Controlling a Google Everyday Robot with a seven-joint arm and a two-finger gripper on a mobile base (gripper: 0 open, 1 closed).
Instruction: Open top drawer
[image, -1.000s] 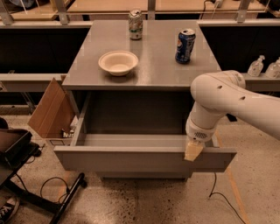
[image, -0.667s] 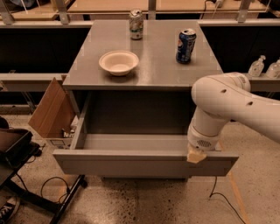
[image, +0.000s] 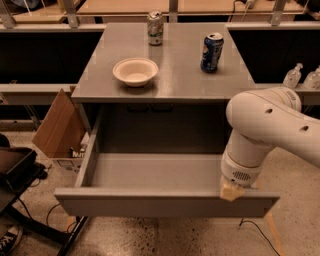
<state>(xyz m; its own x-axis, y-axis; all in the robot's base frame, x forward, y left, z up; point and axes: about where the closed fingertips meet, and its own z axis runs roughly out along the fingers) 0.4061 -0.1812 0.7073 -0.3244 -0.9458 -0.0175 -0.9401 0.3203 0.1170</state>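
top drawer (image: 165, 202): pulled far out of the grey cabinet, grey box interior fully on show and nothing visible inside, flat front panel nearest the camera.
gripper (image: 231, 191): sitting right on the top edge of the top drawer's front panel, toward that panel's right end. Only a tan tip shows under the white wrist.
grip state: honestly can't tell if it's spread or clamped on the panel, since the wrist covers it.
arm (image: 265, 125): big white elbow hanging over the top drawer's right side.
step in hand: looks like the pull is still under way, and the job reads as not done yet.
doing it well: it should keep the pull straight along the top drawer's rails. The contact is off-centre on the right, so any sideways drag could rack the box. It should ease off before the rails hit their stop, then let go upward so the panel isn't nudged back in.
vs 1.0 s ago: the front panel has come further toward the camera, more of the floor inside shows, and the gripper rode along at about the same spot on the edge.
unchanged: bowl (image: 135, 71) and 2 cans, one green and white (image: 155, 28) and one blue (image: 212, 52), on the cabinet top behind the top drawer.
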